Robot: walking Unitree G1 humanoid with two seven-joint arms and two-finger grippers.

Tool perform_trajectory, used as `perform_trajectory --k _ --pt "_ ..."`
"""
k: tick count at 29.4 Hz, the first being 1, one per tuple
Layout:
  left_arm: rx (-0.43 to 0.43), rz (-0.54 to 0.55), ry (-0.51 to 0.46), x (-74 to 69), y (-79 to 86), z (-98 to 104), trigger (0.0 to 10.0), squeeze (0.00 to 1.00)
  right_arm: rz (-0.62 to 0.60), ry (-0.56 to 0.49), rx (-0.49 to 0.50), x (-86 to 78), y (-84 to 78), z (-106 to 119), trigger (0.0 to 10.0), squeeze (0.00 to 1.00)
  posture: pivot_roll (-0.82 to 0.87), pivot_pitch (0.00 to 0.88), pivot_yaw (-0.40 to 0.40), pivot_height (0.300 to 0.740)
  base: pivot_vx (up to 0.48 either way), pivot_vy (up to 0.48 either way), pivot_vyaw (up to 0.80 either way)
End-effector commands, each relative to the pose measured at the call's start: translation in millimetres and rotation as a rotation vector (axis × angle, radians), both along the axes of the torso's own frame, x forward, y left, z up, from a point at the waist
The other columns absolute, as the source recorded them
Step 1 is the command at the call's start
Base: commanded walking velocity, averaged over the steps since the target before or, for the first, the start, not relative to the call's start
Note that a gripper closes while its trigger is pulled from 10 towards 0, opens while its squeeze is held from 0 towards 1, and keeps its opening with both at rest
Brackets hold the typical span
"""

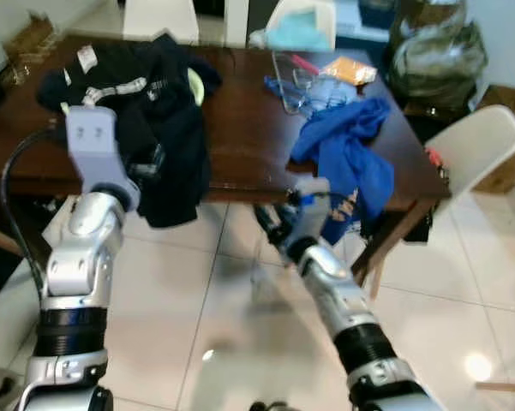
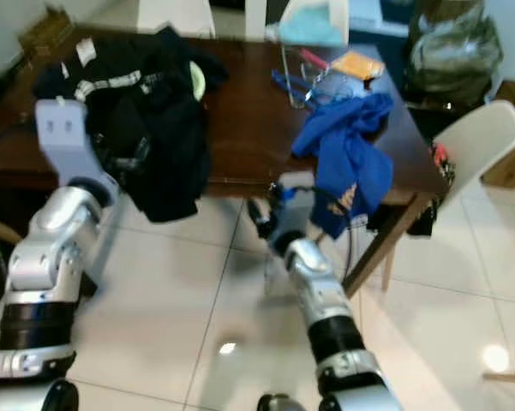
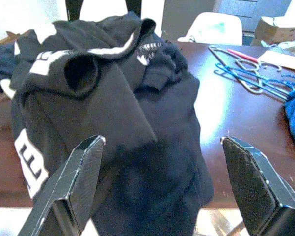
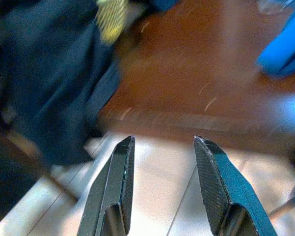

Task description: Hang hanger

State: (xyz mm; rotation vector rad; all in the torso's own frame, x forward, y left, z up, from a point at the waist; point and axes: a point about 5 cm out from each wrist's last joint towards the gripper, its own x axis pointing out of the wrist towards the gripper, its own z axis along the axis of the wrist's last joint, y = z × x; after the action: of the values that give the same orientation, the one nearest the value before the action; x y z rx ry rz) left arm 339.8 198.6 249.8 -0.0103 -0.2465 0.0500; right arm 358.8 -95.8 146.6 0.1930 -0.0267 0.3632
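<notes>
Head stereo pair looked down and forward at the dark wooden table (image 1: 240,137) from just off its near edge, both eyes sharing the black clothes (image 1: 167,128) and blue garment (image 2: 351,158). Left wrist cam sat close to the black pile; right wrist cam pointed at the table's near edge and the floor tiles (image 4: 157,162), blurry.

Silver arms with black joint bands; pale-grey wrist block (image 1: 92,141) — black cable (image 1: 17,184) attached.

Dark wooden table (image 1: 240,145): black garment (image 1: 154,111) draped over edge, blue garment (image 1: 347,154), hangers (image 1: 296,90), orange packet (image 1: 347,68).
</notes>
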Motion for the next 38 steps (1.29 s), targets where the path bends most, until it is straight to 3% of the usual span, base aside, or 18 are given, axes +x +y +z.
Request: perform_trajectory --k 1,4,5,7,8,9,16,18,25,28,31,35,37,38 --pt "0.011 0.018 0.022 -3.4 10.0 -4.3 10.0 0.0 -0.059 -0.04 0.028 -0.9 -4.7 2.4 10.0 0.0 0.05 0.169 -0.072 0.74 0.439 0.0 0.0" --pt "0.011 0.018 0.022 -3.4 10.0 -4.3 10.0 0.0 -0.059 -0.04 0.028 -0.9 -4.7 2.4 10.0 0.0 0.05 0.169 -0.072 0.74 0.439 0.0 0.0" --pt "0.015 0.013 0.028 -5.0 12.2 -4.9 10.0 0.0 -0.201 -0.148 0.06 1.7 -29.7 18.2 10.0 0.0 0.05 0.169 -0.072 0.74 0.439 0.0 0.0" --pt "0.018 0.01 0.028 -5.6 11.7 -4.7 10.0 0.0 -0.233 -0.186 0.075 1.8 -36.4 24.3 10.0 0.0 0.05 0.174 -0.071 0.74 0.437 0.0 0.0" --pt "0.018 0.01 0.028 -5.6 11.7 -4.7 10.0 0.0 -0.233 -0.186 0.075 1.8 -36.4 24.3 10.0 0.0 0.05 0.174 -0.071 0.74 0.435 0.0 0.0" --pt "0.017 0.012 0.027 -7.6 12.0 -3.9 10.0 0.0 -0.248 -0.27 0.104 0.4 -40.0 37.1 10.0 0.0 0.05 0.174 -0.071 0.74 0.439 0.0 0.0" --pt "0.014 0.017 0.027 -8.6 13.8 -3.3 10.0 0.0 -0.256 -0.34 0.126 -1.7 -41.0 46.8 10.0 0.0 0.05 0.18 -0.076 0.74 0.439 0.0 0.0" --pt "0.028 0.006 0.033 -8.2 16.2 -2.6 10.0 0.0 -0.255 -0.408 0.128 -4.3 -40.6 56.5 10.0 0.0 0.05 0.18 -0.077 0.74 0.437 0.0 0.0" --pt "0.039 -0.004 0.037 -7.9 17.0 -2.2 10.0 0.0 -0.259 -0.435 0.128 -5.1 -40.4 59.9 10.0 0.0 0.05 0.18 -0.077 0.74 0.439 0.0 0.0" --pt "0.077 0.021 -0.003 -5.1 17.5 12.9 10.0 0.0 -0.253 -0.408 0.135 -3.9 -40.7 54.0 10.0 0.0 0.05 0.186 -0.081 0.74 0.251 0.0 0.0" --pt "0.077 0.021 -0.003 -5.1 17.5 12.9 10.0 0.0 -0.253 -0.408 0.135 -3.9 -40.7 54.0 10.0 0.0 0.05 0.186 -0.081 0.74 0.0 0.0 0.0" --pt "0.136 0.065 -0.086 -4.9 26.0 36.7 10.0 0.0 -0.25 -0.41 0.139 -3.0 -40.2 53.2 10.0 0.0 0.06 0.185 -0.085 0.74 0.0 0.0 0.0" --pt "0.136 0.065 -0.086 -4.9 26.0 36.7 10.0 0.0 -0.25 -0.41 0.139 -3.0 -40.2 53.2 10.0 0.0 0.06 0.185 -0.085 0.74 0.0 0.0 0.0" --pt "0.176 0.115 -0.121 -5.1 32.7 49.4 10.0 0.0 -0.251 -0.411 0.139 -2.3 -40.6 53.8 10.0 0.0 0.06 0.184 -0.085 0.74 0.0 0.0 0.0"
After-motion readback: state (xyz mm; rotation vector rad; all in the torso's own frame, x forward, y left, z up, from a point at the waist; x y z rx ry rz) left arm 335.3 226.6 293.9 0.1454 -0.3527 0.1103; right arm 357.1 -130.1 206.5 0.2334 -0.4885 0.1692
